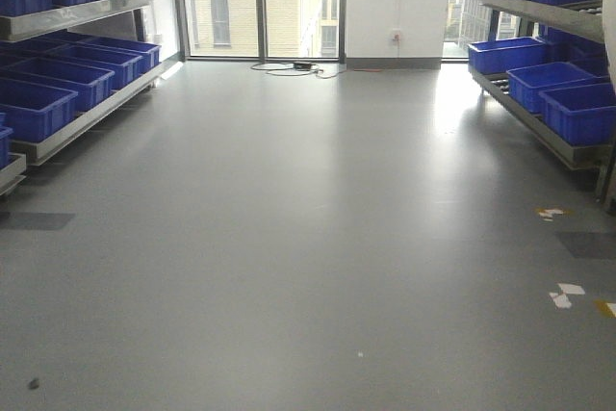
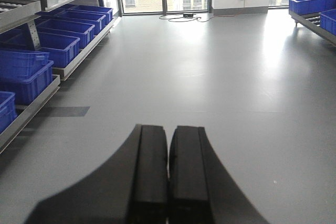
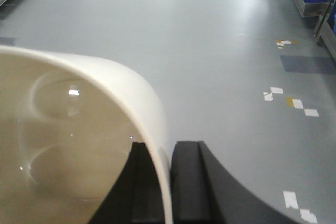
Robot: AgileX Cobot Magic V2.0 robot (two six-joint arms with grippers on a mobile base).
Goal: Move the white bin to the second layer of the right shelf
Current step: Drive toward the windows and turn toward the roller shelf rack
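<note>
**White bin pinched by its wall above open floor**

A grey floor [image 1: 308,238] runs back to tall windows [image 1: 260,7]. The left shelf [image 1: 77,14] and the right shelf [image 1: 544,16] line its 2 sides, each loaded with blue crates [image 1: 553,79]. The white bin [image 3: 79,145] fills the lower left of the right wrist view, over the floor. Its wall is clamped between the 2 fingers of the right gripper [image 3: 167,148], 1 inside and 1 outside. The left gripper [image 2: 168,132] is closed on nothing, its fingers touching. Bits of white tape [image 3: 296,103] dot the floor near the right shelf
</note>
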